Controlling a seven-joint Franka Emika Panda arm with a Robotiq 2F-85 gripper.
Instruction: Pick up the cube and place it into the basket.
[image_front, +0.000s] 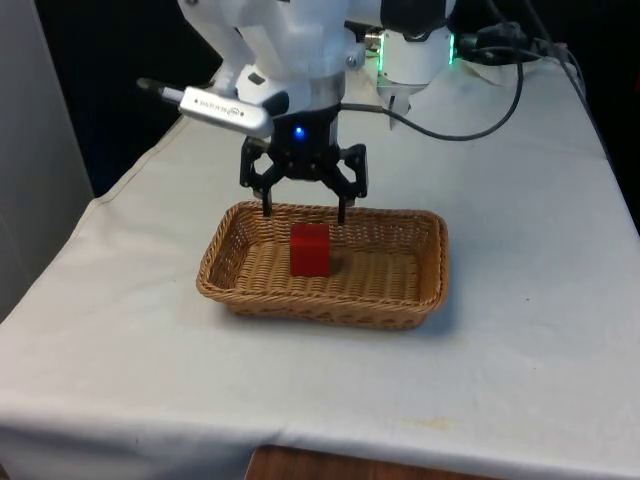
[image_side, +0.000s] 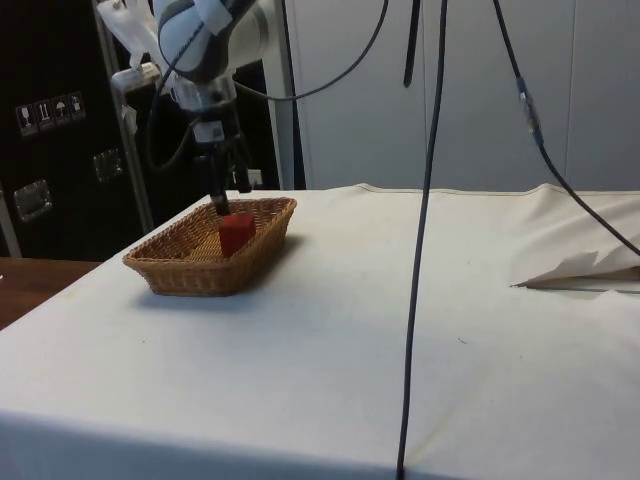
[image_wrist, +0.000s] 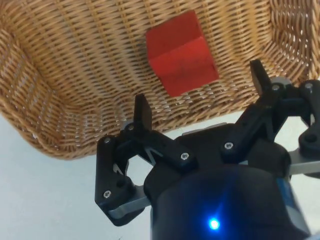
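While hovering over the far rim of the basket (image_front: 240, 275), gripper (image_front: 303, 210) spread wide, grasping nothing. Fingers apart, tips just above the rim in the front view.

Cube (image_front: 309, 249) red, resting on the basket floor, below and just ahead of the open jaws, clear of both fingertips. No contact seen.

View differences:
- Front view: both fingers seen apart, one to each side of the cube's top edge; basket long side faced.
- Side view: gripper (image_side: 219, 203) seen at a slant, the two fingers apart with a gap between them; cube (image_side: 236, 233) seen close under the tips, inside the basket (image_side: 175, 272). Black cables (image_side: 428, 200) hanging in the foreground; fold in the cloth (image_side: 585, 268) well apart from the jaws.
- Wrist view: gap between fingers (image_wrist: 142, 114) plain; cube (image_wrist: 181, 53) lying beyond the tips, roughly between their lines, tilted corner-on against the weave. Basket (image_wrist: 55, 130) wall passing under the jaws, cloth (image_wrist: 45, 200) behind it.

Counts: 1 cube, 1 basket, 1 gripper with 2 fingers.

Contents: basket holds the cube alone, near its middle, away from the walls. Table (image_front: 520, 350) bears the basket.
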